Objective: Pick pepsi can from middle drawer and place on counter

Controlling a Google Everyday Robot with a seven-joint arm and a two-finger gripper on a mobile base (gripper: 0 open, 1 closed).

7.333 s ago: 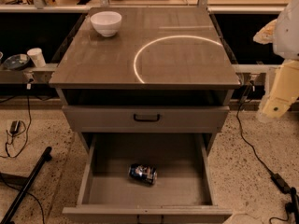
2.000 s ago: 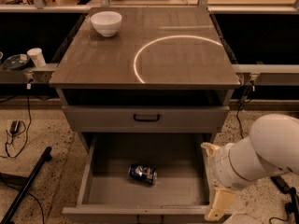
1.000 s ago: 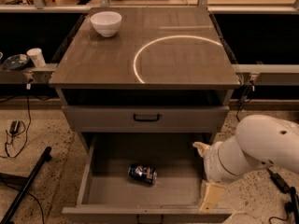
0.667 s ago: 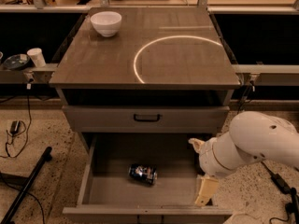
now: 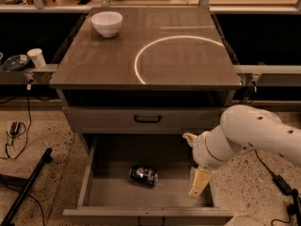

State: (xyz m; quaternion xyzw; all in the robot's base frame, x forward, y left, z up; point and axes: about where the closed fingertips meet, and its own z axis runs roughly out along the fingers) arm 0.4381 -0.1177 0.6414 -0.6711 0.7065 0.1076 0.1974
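The pepsi can (image 5: 144,174) lies on its side on the floor of the open middle drawer (image 5: 115,161), near the middle front. My gripper (image 5: 193,160) is over the drawer's right side, to the right of the can and apart from it. Its two cream fingers (image 5: 198,181) are spread wide with nothing between them. The white arm reaches in from the right. The counter (image 5: 188,62) is the glossy top of the cabinet, with a bright curved reflection.
A white bowl (image 5: 106,22) stands at the counter's back left. The upper drawer front with a black handle (image 5: 147,119) is shut. A white cup (image 5: 36,57) sits on a rail at the left. A black pole (image 5: 26,189) and cables lie on the floor at the left.
The arm has come in from the right and moved left over the open drawer, closer to the can. The can has not moved.
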